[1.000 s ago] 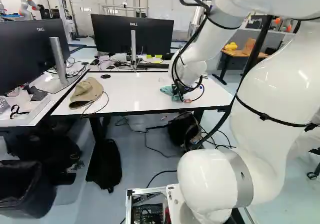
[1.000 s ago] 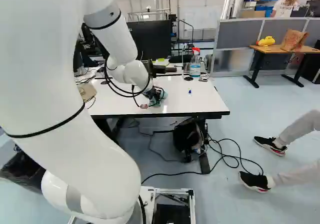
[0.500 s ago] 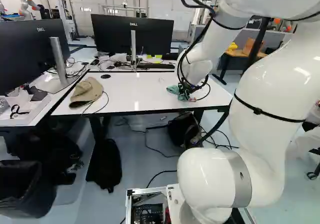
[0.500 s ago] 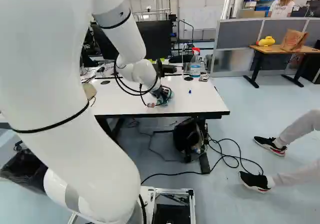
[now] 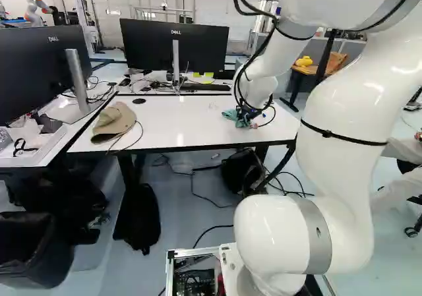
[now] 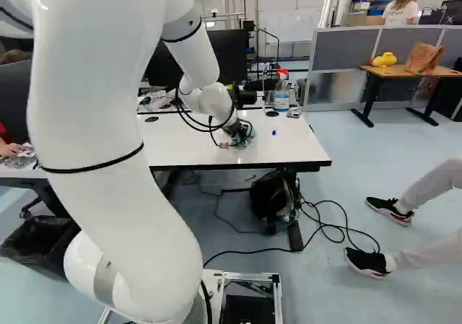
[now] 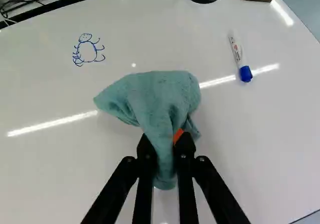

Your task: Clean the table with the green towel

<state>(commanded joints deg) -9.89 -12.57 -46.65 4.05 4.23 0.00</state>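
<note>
At the right part of the white table (image 5: 178,121), my gripper (image 5: 245,119) is low over the top, the green towel (image 5: 231,115) bunched under and beside it. In the wrist view the gripper (image 7: 165,144) is shut on the towel (image 7: 160,97), whose folds spread out ahead of the fingers. An orange pad shows beside the cloth. A blue doodle (image 7: 88,51) is drawn on the tabletop ahead of the towel. The cloth touches the top.
A blue-capped marker (image 7: 237,57) lies beyond the towel. On the table stand a spray bottle (image 6: 281,93) and a tan hat (image 5: 114,122). Monitors (image 5: 175,45) stand behind and at the left. Another robot (image 5: 36,7) is far back. Cables lie on the floor.
The arm has swung, its upper part shifting, and carried the towel rightward over the table, then slightly away from the front edge. The base has not moved.
</note>
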